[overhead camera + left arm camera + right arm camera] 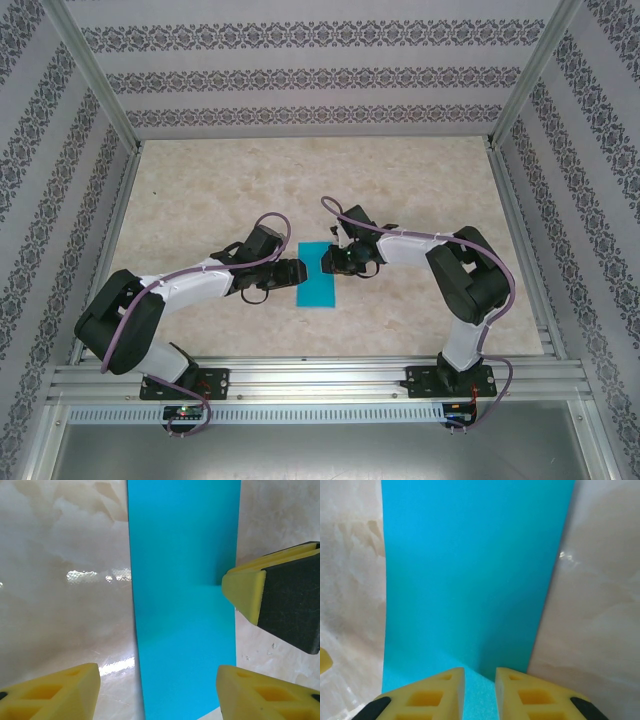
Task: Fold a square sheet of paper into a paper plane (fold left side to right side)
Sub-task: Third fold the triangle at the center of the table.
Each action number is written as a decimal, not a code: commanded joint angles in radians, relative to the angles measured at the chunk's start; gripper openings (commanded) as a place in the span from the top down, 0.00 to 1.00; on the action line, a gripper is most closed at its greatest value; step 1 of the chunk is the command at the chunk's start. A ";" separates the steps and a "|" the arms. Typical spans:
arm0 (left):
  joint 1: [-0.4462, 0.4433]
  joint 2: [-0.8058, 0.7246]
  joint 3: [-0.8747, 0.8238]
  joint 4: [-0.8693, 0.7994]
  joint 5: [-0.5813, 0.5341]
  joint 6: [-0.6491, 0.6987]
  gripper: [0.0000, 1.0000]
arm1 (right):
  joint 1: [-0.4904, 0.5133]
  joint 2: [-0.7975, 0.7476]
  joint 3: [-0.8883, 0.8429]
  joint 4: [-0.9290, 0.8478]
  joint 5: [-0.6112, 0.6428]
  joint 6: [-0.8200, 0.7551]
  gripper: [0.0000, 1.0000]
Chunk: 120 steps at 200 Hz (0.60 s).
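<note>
The square sheet of paper (pixel 318 275) is bright teal and lies on the marble table as a narrow rectangle, looking folded in half. The paper plane is out of view. My left gripper (pixel 295 272) hangs open at the sheet's left side; in the left wrist view its fingers straddle the paper (pixel 182 580) around the gripper's middle (pixel 157 690). My right gripper (pixel 335 262) stands at the sheet's far right edge. In the right wrist view its jaws (pixel 480 685) are a narrow gap apart, low over the paper (pixel 475 570). One of its fingers (pixel 245 592) touches the sheet's edge.
The beige marble tabletop (pixel 400 190) stretches out behind and beside the sheet. Patterned walls and a metal frame (pixel 100 80) enclose the table. An aluminium rail (pixel 320 375) runs along the near edge.
</note>
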 commanded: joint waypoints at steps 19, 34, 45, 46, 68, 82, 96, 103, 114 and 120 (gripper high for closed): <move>-0.014 0.043 -0.019 0.082 0.056 -0.037 0.38 | -0.015 0.025 0.012 -0.072 0.069 -0.036 0.78; -0.019 0.066 -0.017 0.114 0.073 -0.050 0.40 | -0.015 0.028 0.010 -0.068 0.065 -0.036 0.78; -0.025 0.080 -0.014 0.125 0.077 -0.055 0.42 | -0.015 0.029 0.010 -0.064 0.059 -0.034 0.79; -0.026 0.080 -0.013 0.125 0.078 -0.054 0.42 | -0.015 0.029 0.010 -0.063 0.058 -0.034 0.79; -0.040 0.098 -0.005 0.136 0.080 -0.061 0.45 | -0.016 0.032 0.011 -0.063 0.050 -0.034 0.79; -0.048 0.106 -0.001 0.138 0.078 -0.063 0.46 | -0.016 0.032 0.012 -0.061 0.050 -0.034 0.79; -0.052 0.112 -0.001 0.136 0.073 -0.065 0.46 | -0.016 0.031 0.010 -0.062 0.048 -0.035 0.79; -0.053 0.115 -0.002 0.136 0.072 -0.067 0.46 | -0.017 0.031 0.010 -0.062 0.048 -0.037 0.80; -0.055 0.117 -0.002 0.135 0.068 -0.067 0.46 | -0.017 0.031 0.011 -0.062 0.048 -0.037 0.80; -0.056 0.121 -0.002 0.134 0.068 -0.069 0.46 | -0.017 0.030 0.010 -0.062 0.049 -0.038 0.80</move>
